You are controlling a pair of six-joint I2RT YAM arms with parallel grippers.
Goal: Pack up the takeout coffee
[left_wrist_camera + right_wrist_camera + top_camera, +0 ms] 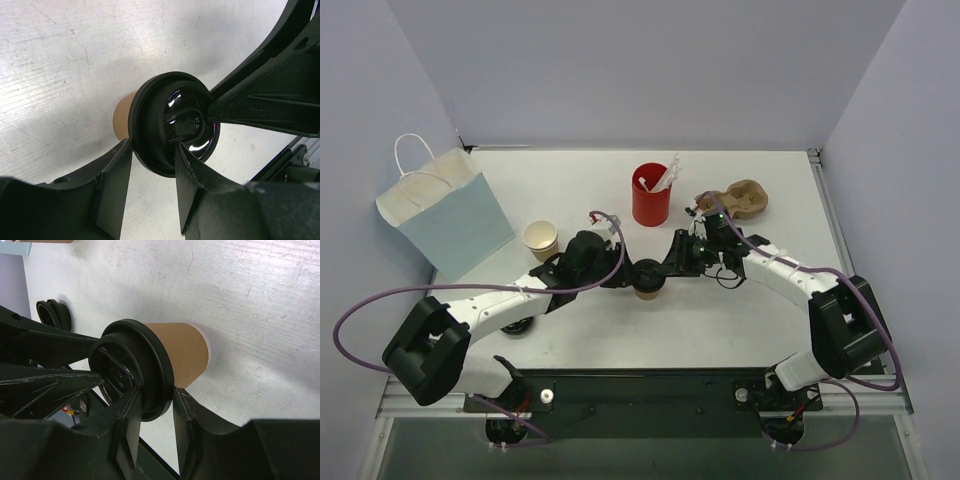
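Takeout coffee [648, 290] (upright) pinched by right claw, straddled by left claw.

Top view overhead, wrist views close, sharing takeout coffee [170, 125]

On your white table [750, 330], the takeout coffee [648, 290] stands at centre, with a red cup [651, 203] of stirrers at 12 o'clock. A pulp cup carrier [742, 199] lies at 2. A lidless paper cup [541, 239] and a pale blue paper bag [450, 215] sit toward 10.
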